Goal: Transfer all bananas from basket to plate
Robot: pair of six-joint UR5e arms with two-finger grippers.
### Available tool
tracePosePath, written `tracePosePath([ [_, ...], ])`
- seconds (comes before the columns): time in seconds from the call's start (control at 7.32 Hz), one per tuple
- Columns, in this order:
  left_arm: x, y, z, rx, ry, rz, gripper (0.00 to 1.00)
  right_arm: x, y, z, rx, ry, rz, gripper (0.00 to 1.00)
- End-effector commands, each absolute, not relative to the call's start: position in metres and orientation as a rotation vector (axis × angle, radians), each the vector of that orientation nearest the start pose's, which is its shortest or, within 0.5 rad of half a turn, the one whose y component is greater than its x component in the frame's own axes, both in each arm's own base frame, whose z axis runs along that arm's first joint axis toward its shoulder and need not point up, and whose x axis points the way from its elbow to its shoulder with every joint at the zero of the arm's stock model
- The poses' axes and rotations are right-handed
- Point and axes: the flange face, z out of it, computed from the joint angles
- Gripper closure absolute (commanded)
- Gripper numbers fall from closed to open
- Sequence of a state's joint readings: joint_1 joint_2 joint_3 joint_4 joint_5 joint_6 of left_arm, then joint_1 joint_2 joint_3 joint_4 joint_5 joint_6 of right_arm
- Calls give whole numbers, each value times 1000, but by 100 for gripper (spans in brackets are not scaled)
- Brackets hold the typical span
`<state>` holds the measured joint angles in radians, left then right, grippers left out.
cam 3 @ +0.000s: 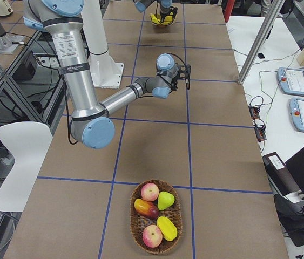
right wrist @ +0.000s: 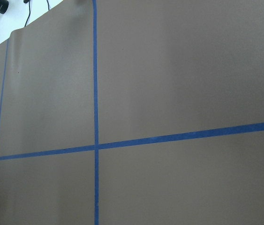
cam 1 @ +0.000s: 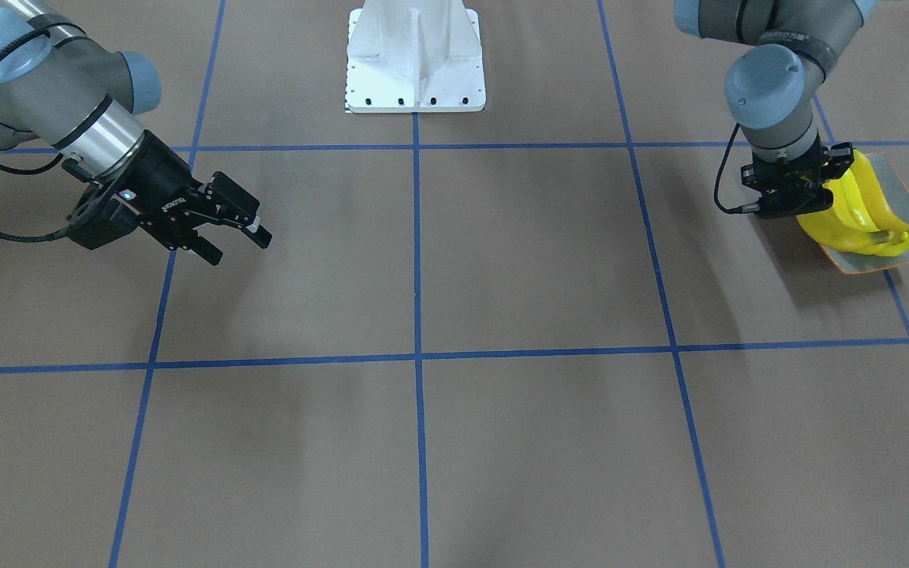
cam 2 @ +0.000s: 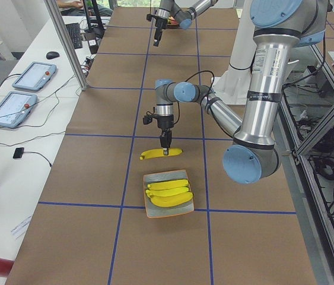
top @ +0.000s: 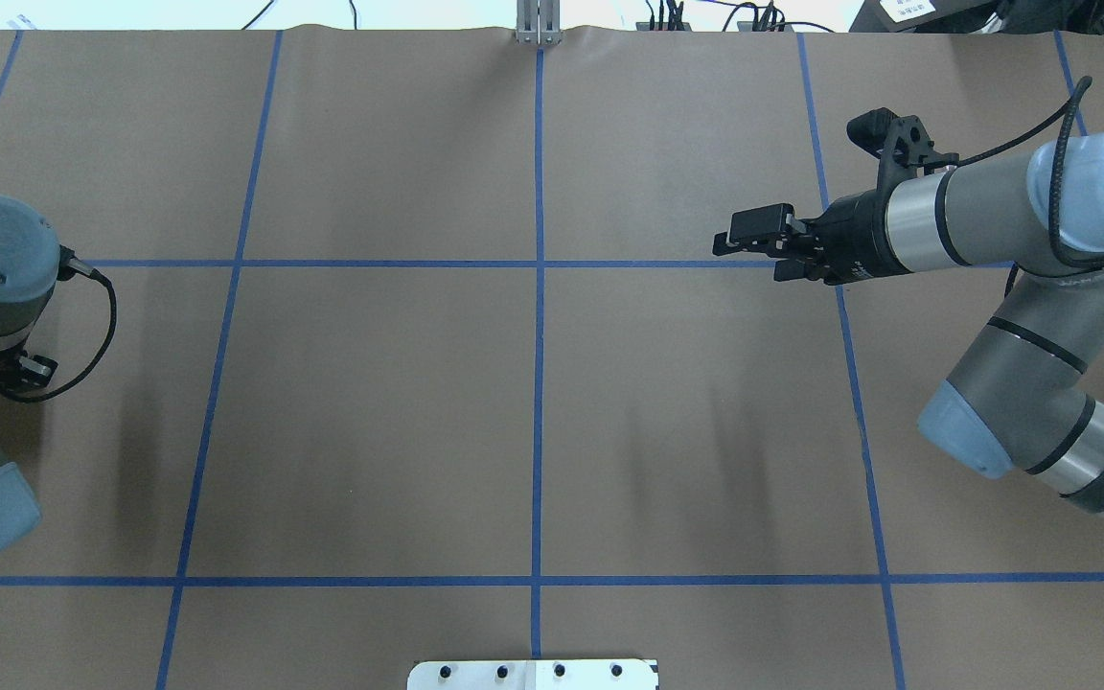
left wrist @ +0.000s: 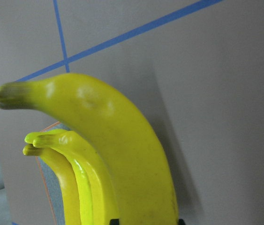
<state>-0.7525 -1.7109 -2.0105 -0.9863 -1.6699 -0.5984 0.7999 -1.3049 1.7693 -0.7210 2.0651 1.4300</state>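
My left gripper (cam 1: 798, 209) is shut on a yellow banana (left wrist: 122, 140) and holds it low over the grey-green plate (cam 1: 900, 189) with the orange rim. The gripper (cam 2: 165, 147) and its banana (cam 2: 155, 154) also show in the exterior left view. Three more bananas (cam 1: 884, 237) lie side by side on the plate (cam 2: 155, 212), under the held one in the left wrist view (left wrist: 82, 183). My right gripper (cam 1: 240, 246) is open and empty above bare table, far from the plate; it also shows in the overhead view (top: 744, 251).
A wicker basket (cam 3: 133, 224) at the table's end on my right holds apples, a pear and other fruit; no banana shows in it. The white robot base (cam 1: 415, 59) stands at the table's middle edge. Blue tape lines grid the brown table.
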Motion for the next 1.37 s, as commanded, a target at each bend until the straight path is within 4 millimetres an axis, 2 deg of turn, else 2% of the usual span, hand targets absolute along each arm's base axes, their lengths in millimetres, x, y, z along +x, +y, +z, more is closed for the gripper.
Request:
tracePosePath([
  [0.0,268,-426,482,-87,53,312,100,-337,-470,322,207,-1335,232,0],
  [0.14,258,-417,502,-115,36,330,100,-337,-470,322,207,-1335,232,0],
  [0.41,245,-417,515,-122,29,353,100,-337,-471,319,211,-1338,231,0],
  [0.82,245,-418,537,-142,13,314,100,-338,-472,319,219,-1336,237,0],
  [1.09,246,-418,542,-152,7,314,100,-338,-472,318,218,-1337,238,0],
  [1.23,247,-418,543,-154,5,316,78,-338,-472,319,219,-1336,237,0],
])
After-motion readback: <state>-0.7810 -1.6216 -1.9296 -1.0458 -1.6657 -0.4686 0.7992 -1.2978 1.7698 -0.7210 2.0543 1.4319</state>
